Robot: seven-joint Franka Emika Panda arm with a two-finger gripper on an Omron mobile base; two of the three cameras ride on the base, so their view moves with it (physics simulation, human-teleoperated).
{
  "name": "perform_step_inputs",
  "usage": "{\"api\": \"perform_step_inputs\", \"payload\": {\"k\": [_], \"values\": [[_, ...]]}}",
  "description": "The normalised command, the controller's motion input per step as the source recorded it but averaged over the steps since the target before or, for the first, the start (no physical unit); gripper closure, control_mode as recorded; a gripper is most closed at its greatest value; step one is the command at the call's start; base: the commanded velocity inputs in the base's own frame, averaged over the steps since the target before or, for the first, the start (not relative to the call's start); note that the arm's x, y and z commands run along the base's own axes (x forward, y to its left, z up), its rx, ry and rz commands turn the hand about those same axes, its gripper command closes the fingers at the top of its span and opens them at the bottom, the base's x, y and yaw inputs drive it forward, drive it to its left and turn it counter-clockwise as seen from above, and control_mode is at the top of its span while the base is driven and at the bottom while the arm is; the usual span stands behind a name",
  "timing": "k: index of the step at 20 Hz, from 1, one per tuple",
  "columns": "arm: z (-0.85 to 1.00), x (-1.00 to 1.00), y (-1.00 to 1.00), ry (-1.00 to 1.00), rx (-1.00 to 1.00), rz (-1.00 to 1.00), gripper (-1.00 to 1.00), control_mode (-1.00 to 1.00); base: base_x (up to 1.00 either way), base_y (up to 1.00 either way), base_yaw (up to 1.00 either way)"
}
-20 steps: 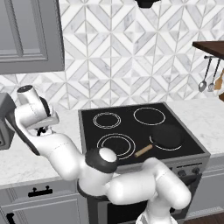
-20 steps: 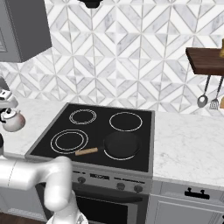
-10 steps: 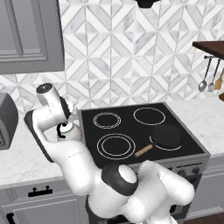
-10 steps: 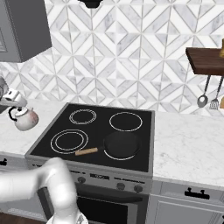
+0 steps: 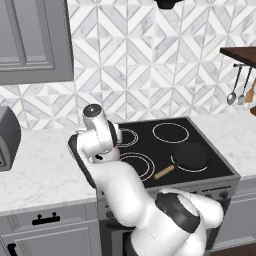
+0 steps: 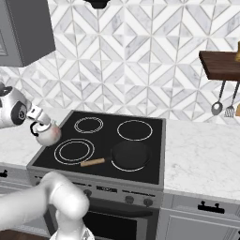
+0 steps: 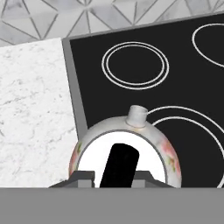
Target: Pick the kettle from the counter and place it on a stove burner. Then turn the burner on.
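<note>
The small white kettle [image 6: 47,134] with a faint floral pattern hangs from my gripper [image 6: 38,122], which is shut on its black arched handle [image 7: 120,164]. It hovers over the left edge of the black cooktop [image 6: 105,137], spout [image 7: 137,115] pointing toward the back. The large double-ringed stove burner [image 6: 74,151] lies just in front and to the right of it; in the hand view this burner [image 7: 190,124] runs off the right side. In the left base view my own arm [image 5: 102,145] covers the kettle, and the burner [image 5: 140,165] shows beside it. White marble counter [image 7: 35,109] lies to the kettle's left.
A flat black pan [image 6: 131,154] with a wooden handle [image 6: 92,162] sits on the front right burner. A smaller double-ringed circle [image 7: 135,64] is at the back left. A grey appliance [image 5: 7,137] stands on the left counter. Utensils [image 6: 218,108] hang under a wooden shelf [image 6: 220,63].
My arm has carried the kettle to the right, from above the counter to above the cooktop's left edge. The pan has stayed put.
</note>
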Motion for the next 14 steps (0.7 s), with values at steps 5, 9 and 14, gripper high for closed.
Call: {"api": "perform_step_inputs", "payload": {"k": [5,9,14], "values": [[0.00,0.00,-1.00,0.05,0.15,-0.09,1.00,-1.00,0.00,0.00,0.00],[-0.01,0.00,-1.00,0.00,0.08,-0.04,1.00,-1.00,0.00,0.00,0.00],[-0.20,0.00,-0.36,0.00,-0.05,0.00,1.00,-1.00,0.00,0.00,0.00]]}}
